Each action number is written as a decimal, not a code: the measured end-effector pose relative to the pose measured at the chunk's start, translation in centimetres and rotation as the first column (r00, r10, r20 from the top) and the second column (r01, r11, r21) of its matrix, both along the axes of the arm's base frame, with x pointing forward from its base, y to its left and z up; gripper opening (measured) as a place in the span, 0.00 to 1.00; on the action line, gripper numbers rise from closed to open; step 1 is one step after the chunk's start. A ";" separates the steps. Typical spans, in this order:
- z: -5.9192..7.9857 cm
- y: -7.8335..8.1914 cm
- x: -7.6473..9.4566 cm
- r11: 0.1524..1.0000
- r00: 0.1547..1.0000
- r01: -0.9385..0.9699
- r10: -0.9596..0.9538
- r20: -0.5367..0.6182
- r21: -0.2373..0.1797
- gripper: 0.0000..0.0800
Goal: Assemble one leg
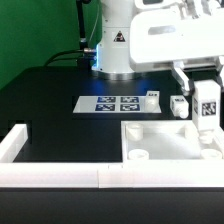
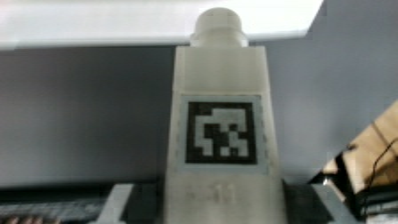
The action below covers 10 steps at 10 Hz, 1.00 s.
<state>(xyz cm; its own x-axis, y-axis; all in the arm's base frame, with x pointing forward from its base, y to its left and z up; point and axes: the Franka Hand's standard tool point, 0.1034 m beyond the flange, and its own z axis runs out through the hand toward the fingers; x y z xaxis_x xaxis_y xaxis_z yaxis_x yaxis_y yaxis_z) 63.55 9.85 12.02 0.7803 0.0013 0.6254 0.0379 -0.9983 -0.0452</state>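
My gripper (image 1: 203, 84) is shut on a white square leg (image 1: 206, 108) that carries a black marker tag. It holds the leg upright above the far right part of the white tabletop (image 1: 165, 146), which lies flat with round holes near its corners. In the wrist view the leg (image 2: 222, 100) fills the middle, its rounded peg end pointing away. The grey fingers (image 2: 135, 200) clamp its near end on both sides, and my gripper (image 2: 217, 202) is closed around it. I cannot tell whether the leg touches the tabletop.
Another white leg (image 1: 178, 106) lies just beside the held one, toward the exterior view's left. The marker board (image 1: 112, 102) lies on the black table, with a small white part (image 1: 152, 95) at its end. A white wall (image 1: 60, 175) runs along the front edge.
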 end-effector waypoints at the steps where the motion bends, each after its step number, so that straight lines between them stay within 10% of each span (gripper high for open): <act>1: -0.5 0.0 -0.2 1.000 1.000 -0.013 0.012 -0.023 -0.026 0.36; 10: -0.4 -1.2 0.2 0.995 0.998 -0.038 0.033 -0.059 -0.095 0.36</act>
